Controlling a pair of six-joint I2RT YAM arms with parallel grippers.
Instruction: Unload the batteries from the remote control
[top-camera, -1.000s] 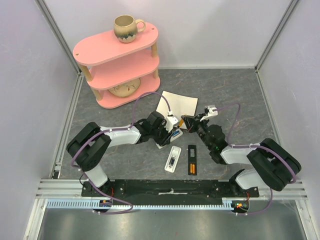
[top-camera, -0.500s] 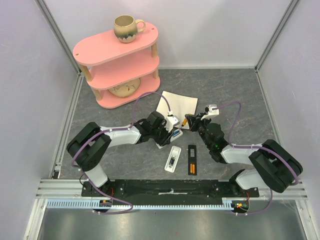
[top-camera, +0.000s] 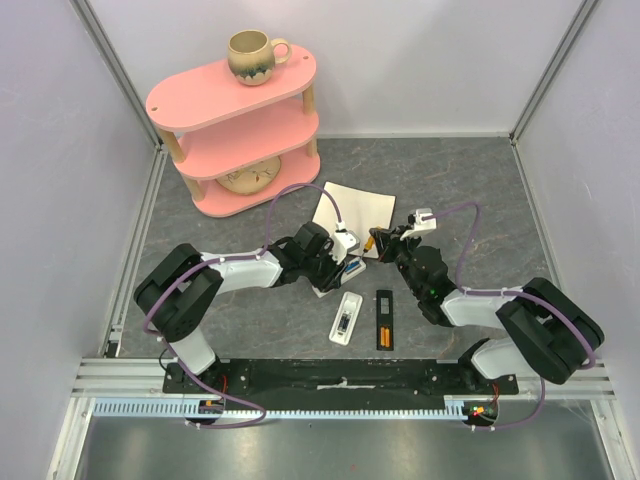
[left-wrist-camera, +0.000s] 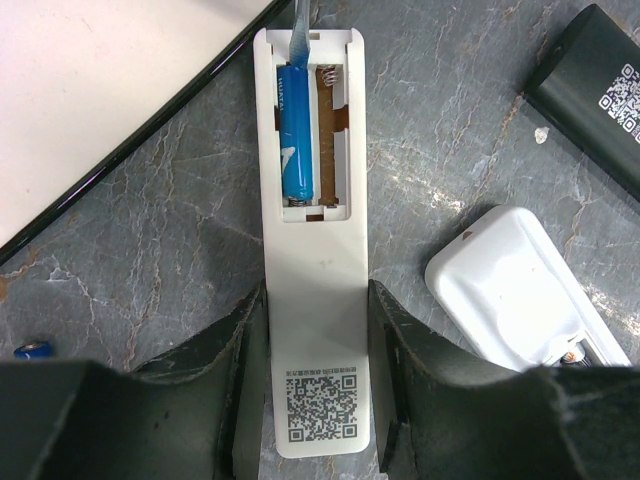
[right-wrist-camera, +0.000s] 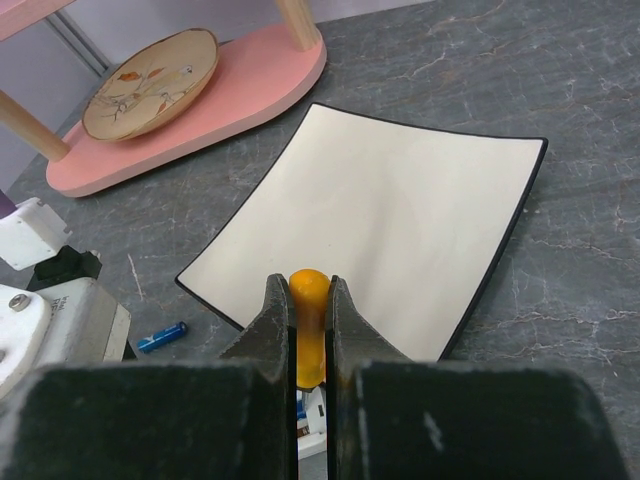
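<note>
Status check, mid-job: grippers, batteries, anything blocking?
Left gripper clamping white remote. Right gripper shut on screwdriver, tip at blue battery; other slot empty. No obstruction seen.

I read the open remote (left-wrist-camera: 315, 230) flat on the table (left-wrist-camera: 150, 250), gripped between the left gripper's (left-wrist-camera: 318, 310) fingers, directly before the plate (top-camera: 355, 207). One battery (left-wrist-camera: 295, 130) sits in its left bay. The screwdriver (right-wrist-camera: 309, 340), pinched in the right gripper (right-wrist-camera: 310, 295), reaches that battery's far end. A second remote (top-camera: 347, 318) lies nearer the bases, with a third remote (top-camera: 385, 318) to its right. The shelf (top-camera: 240, 120) stands far left, a mug (top-camera: 250, 55) on top.
</note>
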